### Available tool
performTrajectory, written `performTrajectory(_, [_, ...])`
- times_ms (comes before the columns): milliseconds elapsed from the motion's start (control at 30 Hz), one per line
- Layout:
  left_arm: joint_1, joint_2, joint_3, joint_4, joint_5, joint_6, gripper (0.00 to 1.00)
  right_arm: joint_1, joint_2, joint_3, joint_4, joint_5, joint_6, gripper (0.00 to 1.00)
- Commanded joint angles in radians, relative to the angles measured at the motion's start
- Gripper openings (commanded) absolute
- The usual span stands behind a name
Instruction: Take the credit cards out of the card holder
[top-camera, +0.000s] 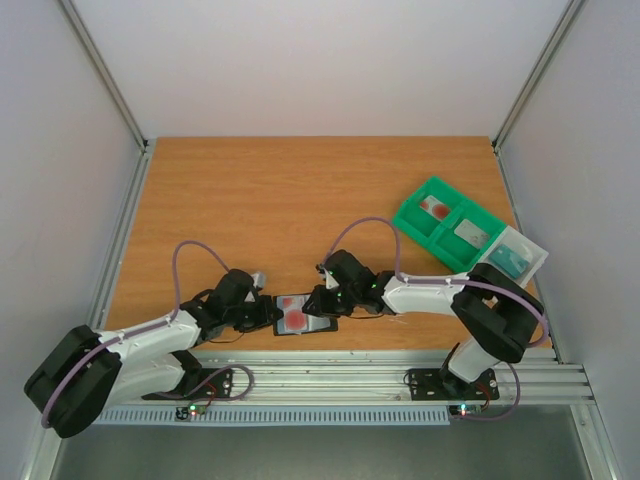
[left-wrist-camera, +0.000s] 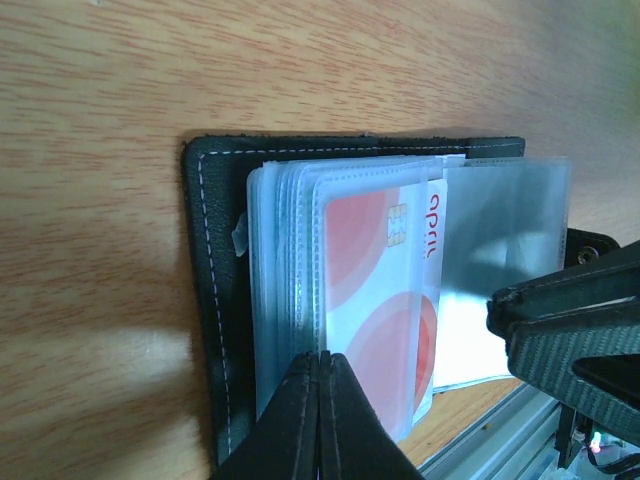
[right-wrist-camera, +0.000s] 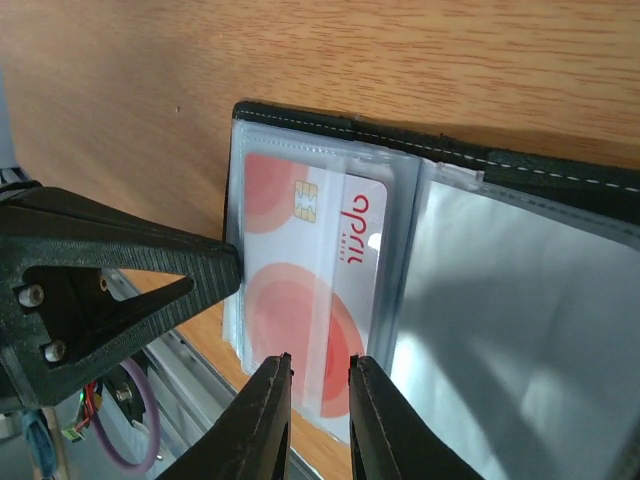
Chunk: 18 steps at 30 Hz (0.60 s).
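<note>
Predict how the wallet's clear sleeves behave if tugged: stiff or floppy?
Probably floppy: the clear sleeves look like thin film, fanned and bowed. Likely slippery, judging by the glare. The red-and-white card inside looks stiffer, lying flat.

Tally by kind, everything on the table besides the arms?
Card holder: 1
Card showing in its sleeve: 1
Green tray: 1
Items at the tray: 3 (red item, pale grey card, teal item)
Total: 6
</note>
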Motion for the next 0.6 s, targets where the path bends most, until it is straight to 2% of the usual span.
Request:
performTrajectory(0, [-0.002, 0.015, -0.017, 0.035, -0.016, 0.021, 0.00, -0.003, 0.044, 0.002, 0.067, -0.030, 0.035, 0.18])
performTrajectory(567, [-0.002, 0.005, -0.017, -0.003, -0.031, 0.016, 0.01, -0.003, 0.116, 0.018, 0.061, -0.031, 0.029, 0.17])
